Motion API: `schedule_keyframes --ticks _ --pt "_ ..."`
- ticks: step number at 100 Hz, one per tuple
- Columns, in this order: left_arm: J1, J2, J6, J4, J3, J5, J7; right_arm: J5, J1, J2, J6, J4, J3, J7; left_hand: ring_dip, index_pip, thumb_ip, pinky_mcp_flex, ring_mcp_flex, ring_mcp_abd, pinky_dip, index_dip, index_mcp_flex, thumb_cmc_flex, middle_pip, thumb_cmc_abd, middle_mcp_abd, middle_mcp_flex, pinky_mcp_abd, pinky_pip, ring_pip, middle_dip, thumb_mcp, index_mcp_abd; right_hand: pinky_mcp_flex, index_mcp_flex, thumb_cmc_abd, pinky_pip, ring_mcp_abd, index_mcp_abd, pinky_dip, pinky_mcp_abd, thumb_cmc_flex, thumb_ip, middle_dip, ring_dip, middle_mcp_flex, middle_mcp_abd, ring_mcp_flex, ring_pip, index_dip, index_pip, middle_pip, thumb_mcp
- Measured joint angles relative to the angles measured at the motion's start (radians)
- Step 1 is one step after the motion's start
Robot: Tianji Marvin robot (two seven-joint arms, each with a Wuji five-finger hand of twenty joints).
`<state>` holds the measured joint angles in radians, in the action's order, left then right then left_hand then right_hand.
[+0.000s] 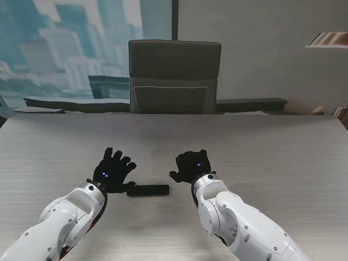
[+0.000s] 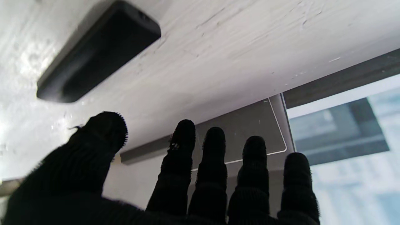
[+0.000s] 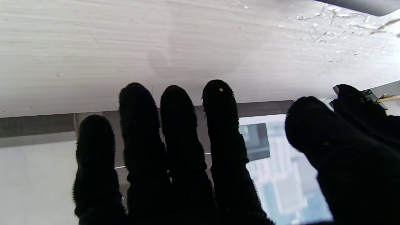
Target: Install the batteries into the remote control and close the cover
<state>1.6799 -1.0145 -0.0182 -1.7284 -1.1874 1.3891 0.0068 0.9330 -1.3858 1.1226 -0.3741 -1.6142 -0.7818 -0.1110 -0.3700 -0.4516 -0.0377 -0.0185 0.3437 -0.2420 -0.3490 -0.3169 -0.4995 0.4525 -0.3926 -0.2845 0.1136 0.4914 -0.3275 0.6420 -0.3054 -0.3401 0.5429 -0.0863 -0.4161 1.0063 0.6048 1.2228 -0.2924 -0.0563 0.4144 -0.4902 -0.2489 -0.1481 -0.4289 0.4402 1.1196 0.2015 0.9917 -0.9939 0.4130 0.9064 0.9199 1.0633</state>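
A black remote control [image 1: 148, 190] lies flat on the pale wooden table [image 1: 272, 157], between my two hands and slightly nearer to me than they are. My left hand [image 1: 112, 171], in a black glove, hovers palm down just left of it, fingers spread, holding nothing. The left wrist view shows the remote [image 2: 97, 53] close beside the thumb, with all five fingers [image 2: 184, 143] apart. To the right of the remote my right hand [image 1: 192, 165] is also palm down, its fingers [image 3: 140, 125] curled down and empty. I make out no batteries or separate cover.
A dark office chair [image 1: 174, 76] stands behind the table's far edge. Beyond it is a grey wall and a window with a city view. A shelf edge [image 1: 329, 39] shows at the far right.
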Motion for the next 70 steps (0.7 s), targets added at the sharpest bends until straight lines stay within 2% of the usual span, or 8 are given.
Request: schedule_keyframes --ticks 15,22,28,40,53,61,65,70 --pt "-0.001 -0.011 0.035 -0.002 -0.006 -0.063 0.034 -0.006 -0.027 0.000 0.022 -0.007 -0.044 -0.022 0.000 0.011 0.000 0.000 0.000 0.000 0.000 0.000 0.000 -0.003 0.001 0.019 0.013 -0.001 0.000 0.000 0.000 0.001 -0.036 0.000 0.011 -0.031 0.002 -0.016 -0.005 0.000 -0.007 -0.001 0.000 0.002 0.000 0.000 -0.049 0.003 -0.035 0.041 0.000 -0.020 -0.017 0.000" --pt "-0.003 -0.018 0.047 -0.002 -0.006 -0.121 0.062 -0.001 -0.037 0.000 0.050 -0.003 -0.059 -0.064 0.000 0.011 0.000 0.000 0.000 0.000 0.000 0.000 0.000 -0.003 0.002 0.020 0.017 -0.001 0.000 0.000 0.001 0.009 -0.036 0.000 0.014 -0.068 0.019 -0.022 -0.005 0.000 -0.014 -0.002 -0.001 0.002 0.000 0.000 -0.068 0.004 -0.040 0.055 0.004 -0.018 -0.016 0.004" --pt "-0.006 -0.024 0.049 -0.001 -0.006 -0.172 0.084 0.010 -0.044 0.000 0.075 0.003 -0.072 -0.097 0.000 0.011 0.000 0.000 0.000 -0.001 0.000 0.000 0.000 -0.003 0.011 0.020 0.024 -0.001 0.000 0.000 0.002 0.009 -0.036 -0.001 0.025 -0.131 0.031 -0.027 -0.004 0.000 -0.016 -0.002 -0.001 0.002 0.000 0.000 -0.114 0.004 -0.071 0.070 0.006 -0.028 -0.021 0.009" --pt "-0.024 -0.037 0.049 0.002 0.005 -0.272 0.120 0.005 -0.067 0.002 0.145 0.007 -0.121 -0.104 0.000 0.020 0.000 0.000 0.000 -0.005 0.000 0.000 0.000 -0.003 0.023 0.018 0.026 -0.001 0.000 0.000 0.005 0.010 -0.036 -0.002 0.046 -0.289 0.067 -0.042 -0.003 -0.025 -0.028 -0.002 -0.001 0.002 0.000 -0.001 -0.226 0.013 -0.141 0.122 0.008 -0.049 -0.021 0.009" --pt "-0.043 -0.057 0.018 0.006 0.006 -0.443 0.128 -0.106 -0.098 0.006 0.242 0.007 -0.177 -0.136 0.000 0.060 0.000 -0.001 -0.006 -0.013 0.000 0.001 0.000 -0.002 0.050 0.007 0.054 -0.010 -0.003 -0.008 0.020 0.021 -0.057 -0.028 0.072 -0.428 0.109 -0.073 -0.003 -0.062 -0.039 -0.002 0.011 0.002 0.000 -0.005 -0.346 0.025 -0.206 0.197 0.003 -0.064 -0.033 0.002" --pt "-0.044 -0.068 -0.027 0.004 -0.009 -0.479 0.109 -0.130 -0.119 0.011 0.274 0.004 -0.207 -0.152 0.012 0.100 0.000 -0.010 -0.038 -0.013 0.000 0.012 0.000 0.009 0.075 0.007 0.050 -0.041 -0.003 -0.036 0.046 0.024 -0.086 -0.028 0.080 -0.489 0.126 -0.093 -0.004 -0.082 -0.040 -0.002 0.022 0.000 0.000 -0.013 -0.393 0.027 -0.227 0.225 -0.009 -0.072 -0.036 -0.006" --pt "-0.042 -0.072 -0.037 -0.001 -0.020 -0.495 0.096 -0.139 -0.129 0.014 0.292 0.003 -0.220 -0.164 0.020 0.115 0.000 -0.010 -0.038 -0.015 0.000 0.013 0.000 0.019 0.080 0.007 0.065 -0.044 -0.003 -0.046 0.052 0.033 -0.094 -0.036 0.085 -0.502 0.136 -0.104 -0.005 -0.087 -0.044 -0.002 0.022 0.000 0.000 -0.013 -0.405 0.027 -0.229 0.236 -0.012 -0.073 -0.041 -0.006" --pt "-0.039 -0.075 -0.048 -0.004 -0.029 -0.539 0.095 -0.163 -0.142 0.018 0.314 0.000 -0.234 -0.181 0.024 0.140 0.001 -0.011 -0.039 -0.036 0.000 0.020 0.002 0.028 0.100 0.004 0.066 -0.053 -0.004 -0.059 0.066 0.036 -0.101 -0.038 0.092 -0.514 0.145 -0.123 -0.006 -0.091 -0.051 -0.002 0.024 0.000 0.000 -0.021 -0.415 0.027 -0.238 0.256 -0.022 -0.076 -0.045 -0.005"
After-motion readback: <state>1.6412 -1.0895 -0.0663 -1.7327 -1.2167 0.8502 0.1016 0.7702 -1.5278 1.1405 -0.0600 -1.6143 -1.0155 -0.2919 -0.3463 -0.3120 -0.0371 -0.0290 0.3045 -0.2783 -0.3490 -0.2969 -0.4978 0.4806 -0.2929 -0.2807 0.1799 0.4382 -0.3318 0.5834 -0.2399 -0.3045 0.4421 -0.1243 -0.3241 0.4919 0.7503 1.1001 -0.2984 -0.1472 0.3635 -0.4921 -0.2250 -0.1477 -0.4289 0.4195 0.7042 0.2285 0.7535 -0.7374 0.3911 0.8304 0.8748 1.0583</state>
